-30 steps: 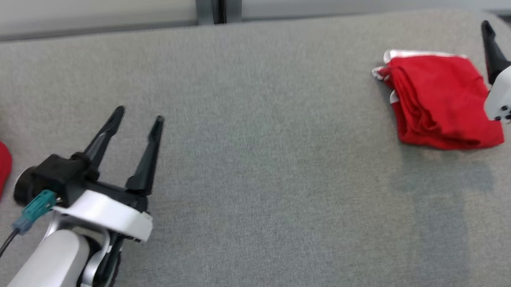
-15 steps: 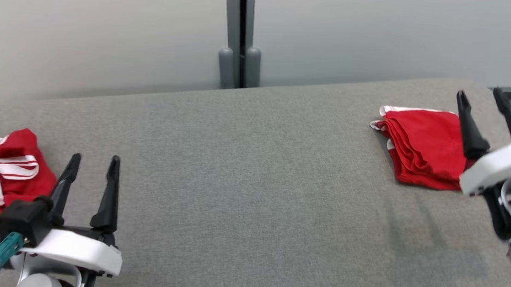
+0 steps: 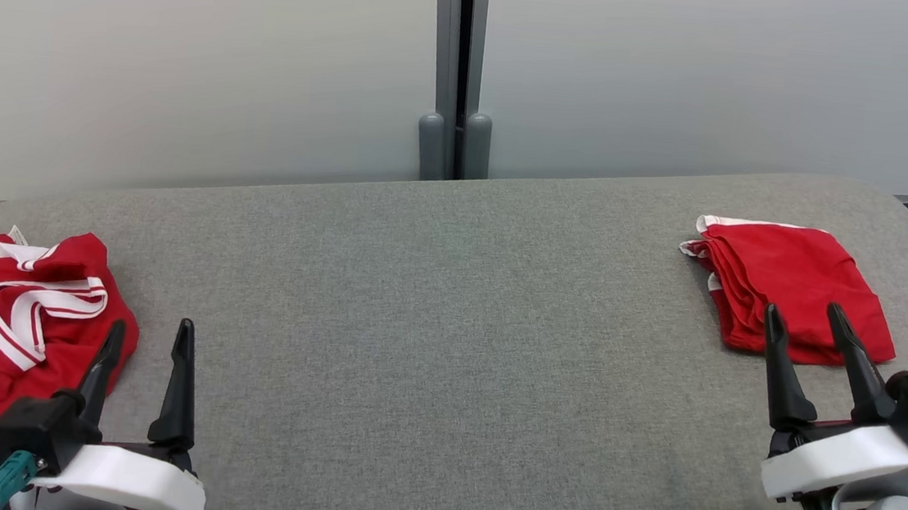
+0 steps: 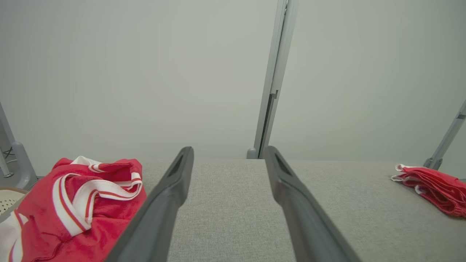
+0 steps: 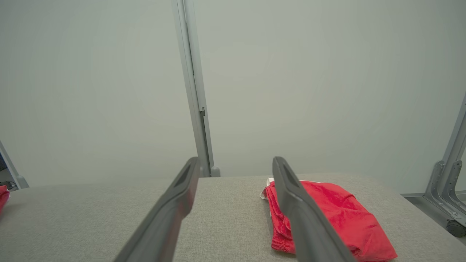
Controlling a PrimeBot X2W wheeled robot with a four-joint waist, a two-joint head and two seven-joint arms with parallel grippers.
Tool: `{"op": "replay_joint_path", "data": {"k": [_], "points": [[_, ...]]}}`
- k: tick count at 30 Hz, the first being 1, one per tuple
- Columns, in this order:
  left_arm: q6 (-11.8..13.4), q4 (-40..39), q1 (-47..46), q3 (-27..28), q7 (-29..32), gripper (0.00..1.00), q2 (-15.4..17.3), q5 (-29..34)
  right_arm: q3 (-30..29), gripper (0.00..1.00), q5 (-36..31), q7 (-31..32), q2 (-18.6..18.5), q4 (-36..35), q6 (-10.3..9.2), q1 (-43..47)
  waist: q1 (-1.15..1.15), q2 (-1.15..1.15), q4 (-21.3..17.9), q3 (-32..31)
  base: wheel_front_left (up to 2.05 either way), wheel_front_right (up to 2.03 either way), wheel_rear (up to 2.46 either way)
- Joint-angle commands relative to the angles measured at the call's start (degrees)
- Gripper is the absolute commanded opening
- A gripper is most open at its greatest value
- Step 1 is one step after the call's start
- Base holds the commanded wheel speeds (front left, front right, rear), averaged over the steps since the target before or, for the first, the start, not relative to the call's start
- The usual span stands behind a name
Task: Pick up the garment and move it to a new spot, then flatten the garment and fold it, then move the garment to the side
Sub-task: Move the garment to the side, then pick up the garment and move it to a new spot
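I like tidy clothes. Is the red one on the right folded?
Folded: the red garment lies flat, with neat stacked layers along its edge.

L gripper [image 3: 152, 324] low left, jaws apart, empty; R gripper [image 3: 803, 308] low right, same

No lettering, label, brand, number or sign can be read in any of the views
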Motion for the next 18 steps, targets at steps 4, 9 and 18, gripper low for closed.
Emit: {"op": "replay_joint_path", "data": {"k": [4,9,18], "points": [[-0.8,2.1,0.5,0.2,-0.6,1.0,-0.6,0.4,-2.2,1.0,-2.1,0.6,1.6,-2.1,-0.02,2.9,0.0,0.0,0.0,-0.1,0.0,0.0,0.0],[-1.4,3.6,-0.7,0.5,-0.9,1.0,-1.1,0.7,-1.9,1.0,-2.8,2.0,2.5,-3.4,-0.02,2.8,0.0,0.0,-0.2,0.2,0.0,0.0,0.0],[-2.2,4.8,-1.6,0.9,-1.0,1.0,-1.8,1.5,-1.2,1.0,-2.6,3.1,3.0,-4.1,-0.02,1.9,0.0,0.0,0.0,0.4,0.0,0.0,0.0]]}}
